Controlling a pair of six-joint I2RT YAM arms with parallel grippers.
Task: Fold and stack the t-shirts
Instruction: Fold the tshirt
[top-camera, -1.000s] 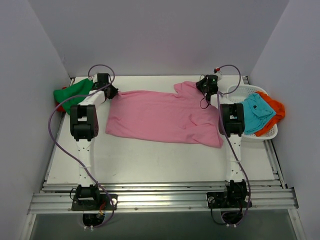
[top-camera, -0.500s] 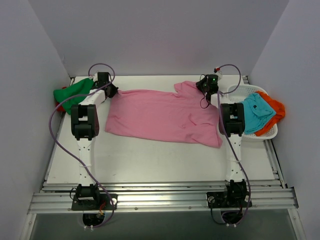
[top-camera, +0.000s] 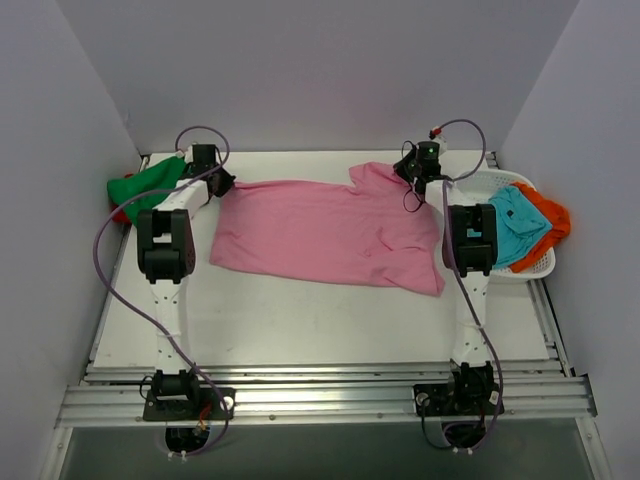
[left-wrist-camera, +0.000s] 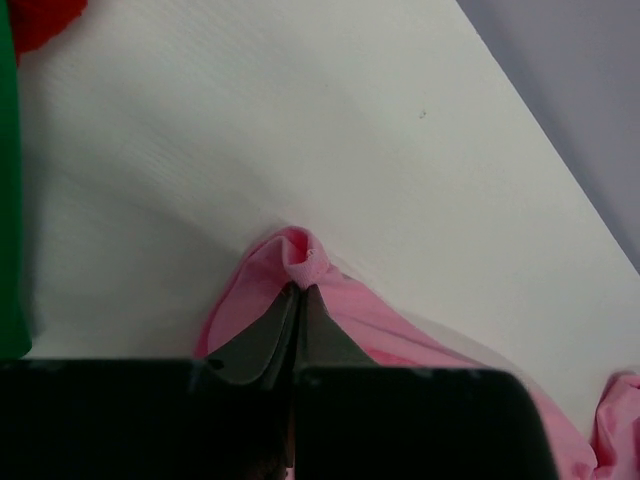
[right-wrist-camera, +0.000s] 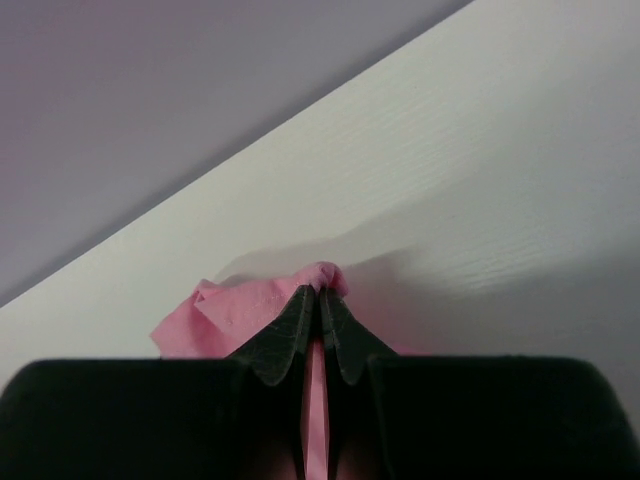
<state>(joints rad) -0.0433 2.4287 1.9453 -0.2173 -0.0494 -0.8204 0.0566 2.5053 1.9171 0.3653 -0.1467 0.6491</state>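
The pink shirt (top-camera: 330, 232) was pinched, seemingly at its far corners, lengthwise between left hand (left-wrist-camera: 300, 292) and right hand (right-wrist-camera: 320, 296).

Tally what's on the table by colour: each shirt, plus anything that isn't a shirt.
pink shirt: 1
green shirt: 1
red shirt: 1 (only a corner shows)
teal shirt: 1
orange shirt: 1
white basket: 1
Total: 6

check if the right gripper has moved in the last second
Yes. The right gripper has shifted toward the back wall and slightly right, nearer the white basket's rim, jaws shut on the pink shirt.
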